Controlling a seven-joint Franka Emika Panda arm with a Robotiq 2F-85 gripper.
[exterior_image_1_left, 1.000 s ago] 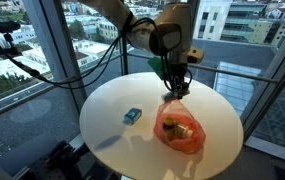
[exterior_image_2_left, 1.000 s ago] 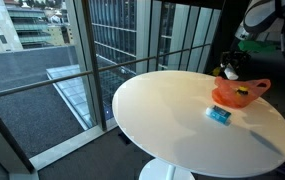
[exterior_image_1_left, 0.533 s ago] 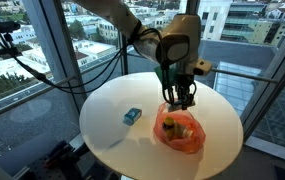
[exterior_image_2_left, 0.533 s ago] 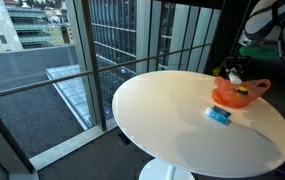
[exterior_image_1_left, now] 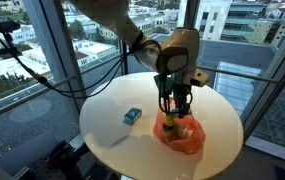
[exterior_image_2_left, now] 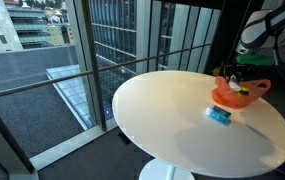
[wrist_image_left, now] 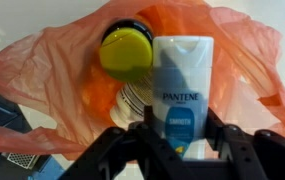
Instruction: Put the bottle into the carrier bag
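a round white table [exterior_image_1_left: 110,142] carries an orange carrier bag [exterior_image_1_left: 185,138], its mouth open beneath the arm. the gripper [wrist_image_left: 179,142] is clenched on a white-and-blue pantene bottle [wrist_image_left: 185,85] at the bag's opening, beside a yellow-green lid [wrist_image_left: 127,50] inside. a small blue box [exterior_image_1_left: 132,116] lies well apart.

The bag [wrist_image_left: 52,75] was translucent orange. The bottle [wrist_image_left: 184,65] was white, its label blue with white lettering. The lid [wrist_image_left: 127,48] was yellow-green. The table [exterior_image_1_left: 107,95] was plain white, the box [exterior_image_1_left: 132,116] blue, the gripper [wrist_image_left: 182,140] black.
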